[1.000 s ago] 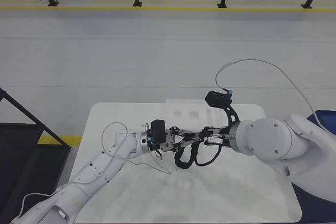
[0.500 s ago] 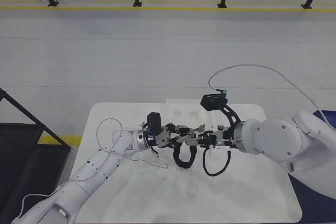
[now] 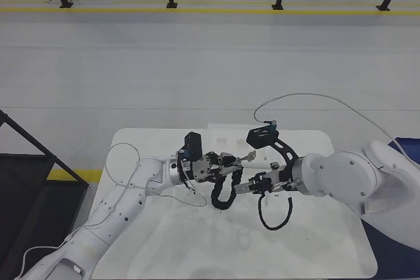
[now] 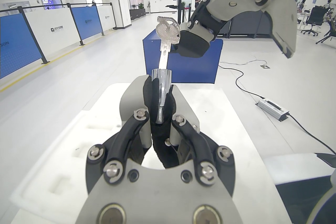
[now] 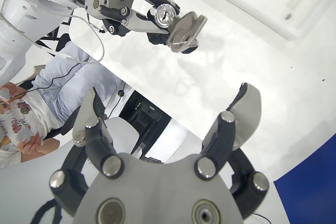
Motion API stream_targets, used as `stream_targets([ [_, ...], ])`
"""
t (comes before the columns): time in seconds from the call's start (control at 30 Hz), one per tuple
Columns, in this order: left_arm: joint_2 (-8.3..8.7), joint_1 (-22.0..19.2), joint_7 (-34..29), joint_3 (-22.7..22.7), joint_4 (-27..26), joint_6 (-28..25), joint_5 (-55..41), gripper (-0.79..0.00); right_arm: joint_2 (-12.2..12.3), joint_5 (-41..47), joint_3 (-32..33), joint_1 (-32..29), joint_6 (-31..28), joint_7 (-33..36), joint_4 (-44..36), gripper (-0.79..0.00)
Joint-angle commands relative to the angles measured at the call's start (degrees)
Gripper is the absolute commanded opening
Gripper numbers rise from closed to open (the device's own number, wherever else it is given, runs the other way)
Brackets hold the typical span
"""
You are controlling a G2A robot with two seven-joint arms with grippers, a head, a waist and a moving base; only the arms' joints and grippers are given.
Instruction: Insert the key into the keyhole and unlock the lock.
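Observation:
My left gripper (image 4: 160, 93) is shut on a chrome lock cylinder (image 4: 163, 88) held above the table (image 3: 301, 245). A black cable (image 3: 220, 196) hangs from the lock in a loop. The silver key (image 4: 168, 30) sits in the keyhole with its flat head sticking out. The right wrist view shows the cylinder face (image 5: 164, 15) with the key (image 5: 185, 32) in it, and the left gripper (image 5: 162, 16) around it. My right gripper (image 5: 169, 91) is open, a short way back from the key head, holding nothing. Seen from above, it (image 3: 243, 186) is just in front of the key (image 3: 248, 155).
A white foam tray (image 3: 231, 136) with rectangular recesses lies at the table's far edge, behind both grippers. A black cable loop (image 3: 276, 217) hangs under the right wrist. A blue box (image 4: 183, 64) stands beyond the table.
The right gripper has opened, let go of the key and drawn back toward the table's near side. The key stays in the lock, which the left gripper still holds.

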Motion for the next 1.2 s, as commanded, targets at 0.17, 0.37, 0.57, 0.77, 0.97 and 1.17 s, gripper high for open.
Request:
stream_targets([
  [0.17, 0.31, 1.09, -6.73, -1.51, -1.67, -0.28, -3.86, -0.785, 0.21, -2.52, -0.77, -1.9, -10.01, 3.45, 4.02, 0.0],
  [0.37, 0.24, 1.12, -11.17, -1.85, -2.14, -0.77, -6.69, -0.785, -0.63, -12.03, -2.23, -0.05, -27.42, 3.71, 5.06, 0.0],
  [0.57, -0.18, 0.87, -14.39, -1.06, -2.15, -0.99, -8.48, -0.785, -0.48, -21.19, -1.35, -1.34, -31.05, -1.24, 1.58, 0.0],
  [0.77, -0.68, 0.41, -15.46, -0.53, -1.63, -0.89, -9.33, -0.785, -0.48, -23.27, -0.62, -3.03, -31.01, -0.88, -0.52, 0.0],
  [0.97, -1.12, 0.07, -15.98, -0.03, -1.42, -1.21, -9.16, -0.785, -1.11, -23.56, -0.54, -3.64, -31.6, -0.23, -1.57, 0.0],
  [1.17, -1.51, -0.15, -15.85, 0.28, -1.34, -1.49, -8.48, -0.785, -2.15, -22.8, -0.78, -3.42, -32.27, 0.44, -1.11, 0.0],
])
